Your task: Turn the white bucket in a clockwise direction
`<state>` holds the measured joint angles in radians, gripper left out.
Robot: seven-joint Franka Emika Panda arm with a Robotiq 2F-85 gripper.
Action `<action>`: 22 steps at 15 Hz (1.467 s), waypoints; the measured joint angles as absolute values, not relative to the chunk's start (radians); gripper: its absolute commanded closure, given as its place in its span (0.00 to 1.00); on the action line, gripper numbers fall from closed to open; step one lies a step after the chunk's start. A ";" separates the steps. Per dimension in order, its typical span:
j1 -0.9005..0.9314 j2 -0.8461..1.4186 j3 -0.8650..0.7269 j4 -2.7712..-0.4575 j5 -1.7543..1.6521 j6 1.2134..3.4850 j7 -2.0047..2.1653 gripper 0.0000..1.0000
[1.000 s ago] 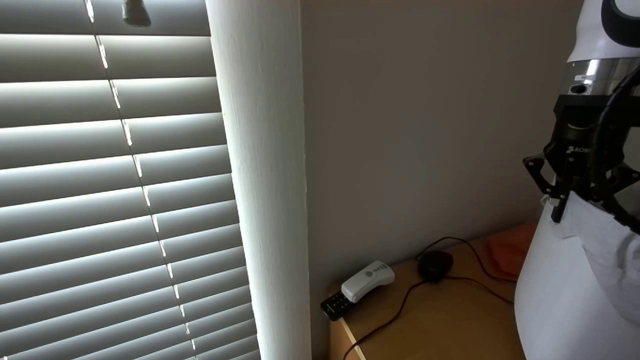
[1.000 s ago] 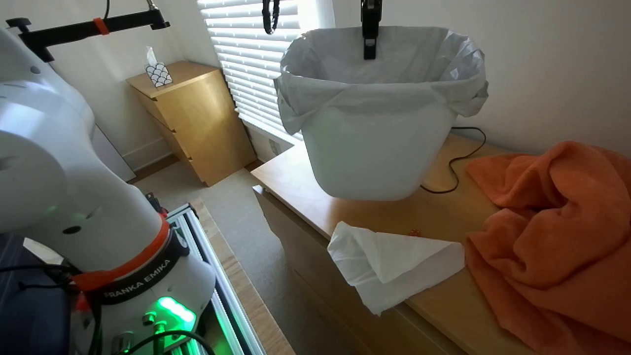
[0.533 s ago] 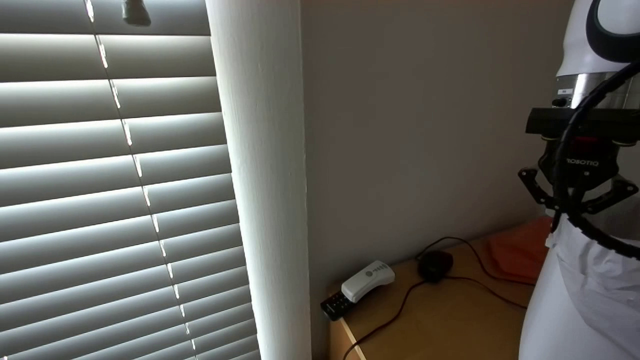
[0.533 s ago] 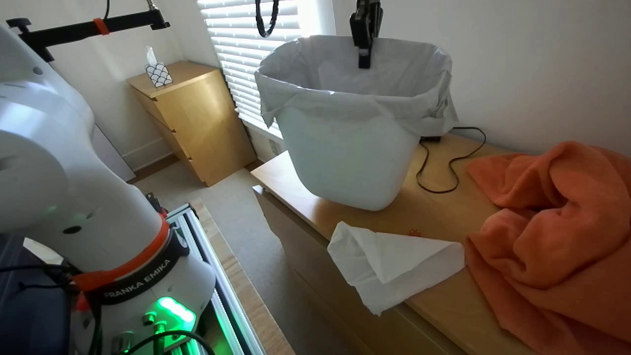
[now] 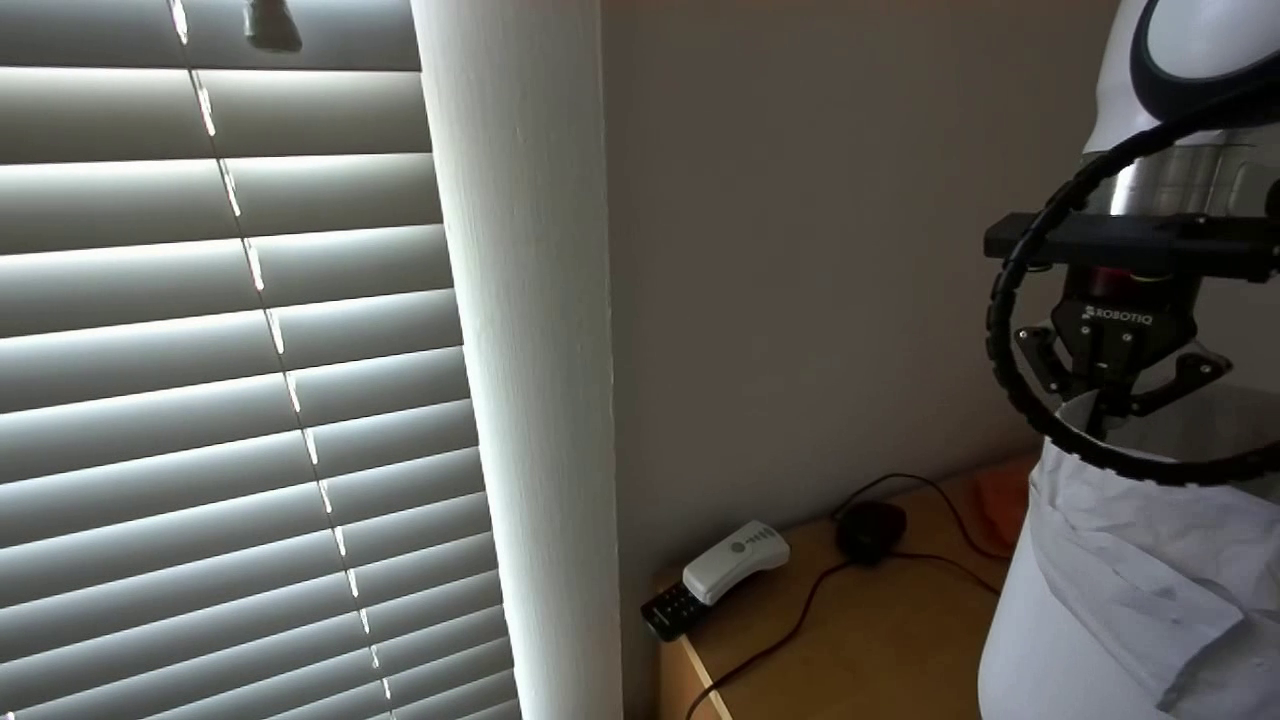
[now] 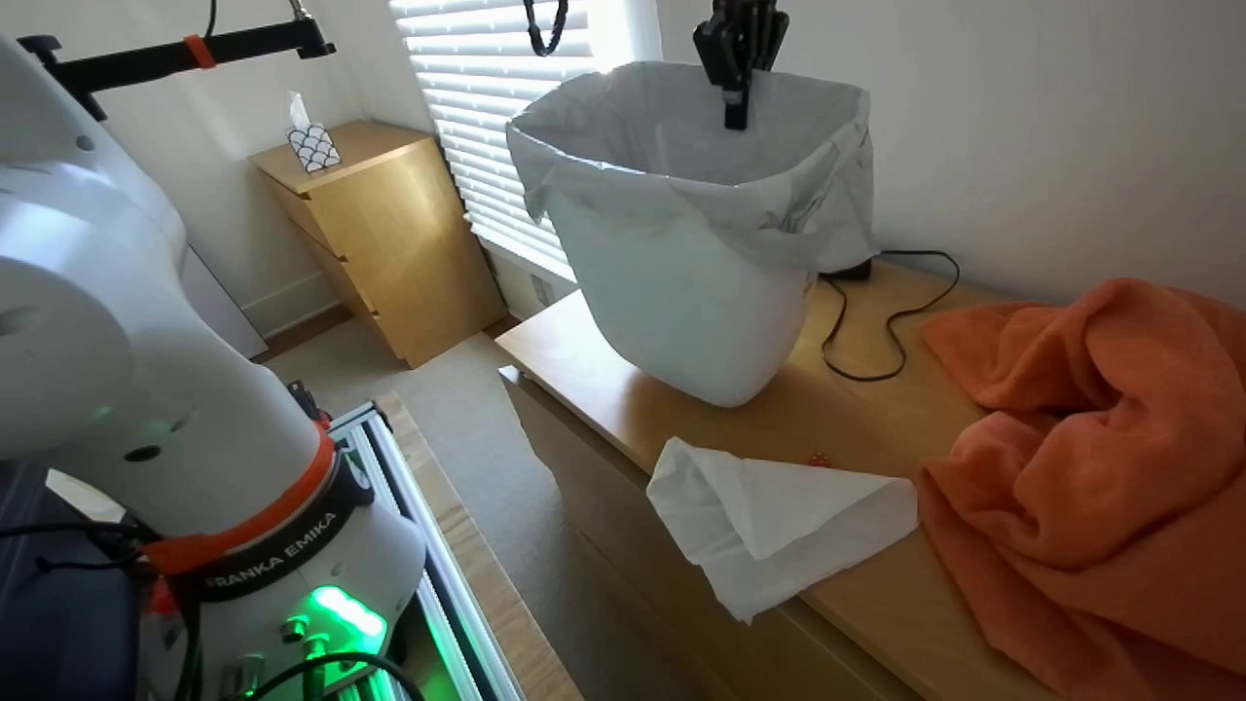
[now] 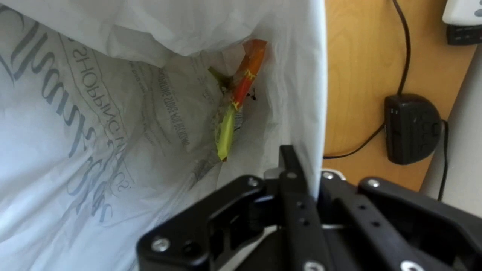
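The white bucket (image 6: 672, 282) is a large tapered bin lined with a white bag folded over its rim. It is partly cut off at the right edge of an exterior view (image 5: 1050, 620). In the wrist view its bag-lined inside (image 7: 297, 94) shows, with a red and yellow wrapper at the bottom. My gripper (image 7: 309, 175) is shut on the bucket's rim, one finger inside and the other outside, mostly hidden. The gripper also shows in both exterior views (image 5: 1098, 408) (image 6: 737, 109). The bucket looks slightly tilted; I cannot tell whether its bottom touches the dresser top.
The wooden dresser top (image 6: 876, 428) holds an orange cloth (image 6: 1100, 467) and a crumpled white sheet (image 6: 779, 506) at its front edge. A black device (image 7: 412, 128) with cables and a white remote (image 5: 737, 562) lie near the wall. Window blinds (image 5: 230, 400) stand close by.
The bucket has turned about its upright axis together with my gripper, and a rounded corner faces front now. It has also shifted towards the blinds side. The gripper stays shut on its rim.
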<state>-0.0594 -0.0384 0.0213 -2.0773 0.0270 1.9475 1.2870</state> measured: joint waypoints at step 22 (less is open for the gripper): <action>-0.031 -0.061 0.012 -2.017 0.009 1.926 1.136 0.00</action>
